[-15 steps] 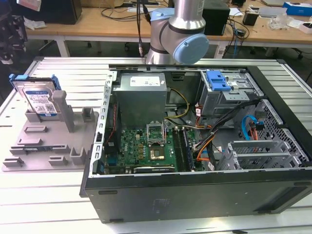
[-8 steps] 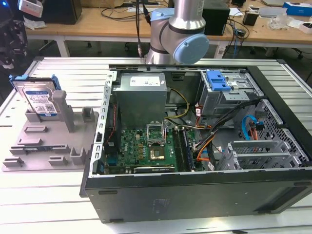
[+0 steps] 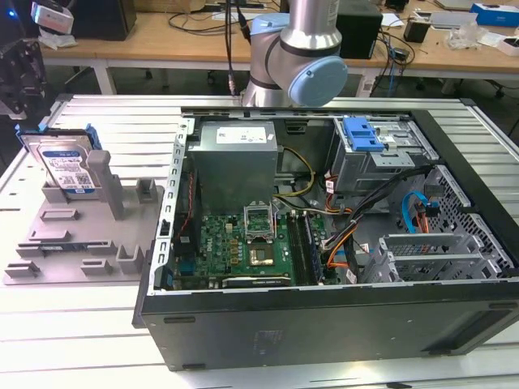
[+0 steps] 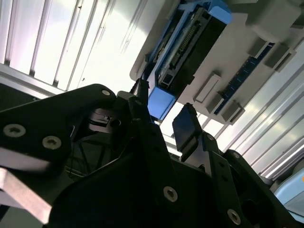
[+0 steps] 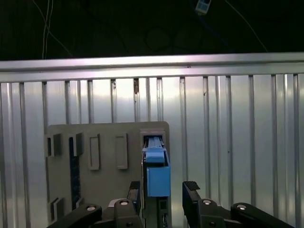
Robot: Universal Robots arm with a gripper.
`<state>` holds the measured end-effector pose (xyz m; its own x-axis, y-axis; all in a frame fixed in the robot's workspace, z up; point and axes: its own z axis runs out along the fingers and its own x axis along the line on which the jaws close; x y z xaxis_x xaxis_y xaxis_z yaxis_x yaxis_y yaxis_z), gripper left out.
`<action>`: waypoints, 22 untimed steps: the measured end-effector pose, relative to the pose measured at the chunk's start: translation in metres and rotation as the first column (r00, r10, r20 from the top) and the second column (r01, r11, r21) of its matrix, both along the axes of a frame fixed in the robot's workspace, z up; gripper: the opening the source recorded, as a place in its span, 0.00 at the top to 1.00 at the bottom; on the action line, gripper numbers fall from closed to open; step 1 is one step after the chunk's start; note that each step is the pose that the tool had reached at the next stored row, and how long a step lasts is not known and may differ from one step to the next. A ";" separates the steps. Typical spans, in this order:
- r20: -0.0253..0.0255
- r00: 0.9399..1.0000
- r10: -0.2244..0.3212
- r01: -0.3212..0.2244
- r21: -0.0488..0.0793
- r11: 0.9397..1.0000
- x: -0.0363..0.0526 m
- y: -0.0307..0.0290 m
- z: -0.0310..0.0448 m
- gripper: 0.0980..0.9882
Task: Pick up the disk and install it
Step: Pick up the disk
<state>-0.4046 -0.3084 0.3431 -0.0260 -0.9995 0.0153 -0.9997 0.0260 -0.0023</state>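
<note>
The disk [image 3: 69,166] stands on edge in the grey fixture [image 3: 81,235] at the exterior view's left, silver with a white-and-blue label and a blue carrier frame. In both wrist views my gripper [image 5: 164,194] [image 4: 164,118] hangs above the fixture [image 5: 104,142], open. Its two black fingers [image 5: 192,194] stand apart on either side of the disk's blue upper edge [image 5: 156,173] [image 4: 161,102] and do not touch it. Nothing is held.
An open computer case [image 3: 324,227] lies on the ribbed metal table [image 3: 122,130] to the exterior view's right of the fixture. It holds a motherboard, cables and a drive bay with a blue latch [image 3: 361,134]. The arm's base [image 3: 300,57] rises behind the case.
</note>
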 end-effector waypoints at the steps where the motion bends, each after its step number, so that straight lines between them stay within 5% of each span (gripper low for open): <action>1: -0.001 1.000 0.003 -0.003 0.000 1.000 -0.0004 0.0000 -0.0014 0.57; 12: -0.011 1.000 0.021 -0.021 -0.004 1.000 -0.0012 -0.0003 -0.0101 0.57; 22: -0.014 0.999 0.031 -0.031 -0.004 1.000 -0.0012 -0.0013 -0.0172 0.57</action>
<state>-0.4058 -0.3097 0.3259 0.0055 -0.9998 0.0192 -0.9999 -0.0053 0.0111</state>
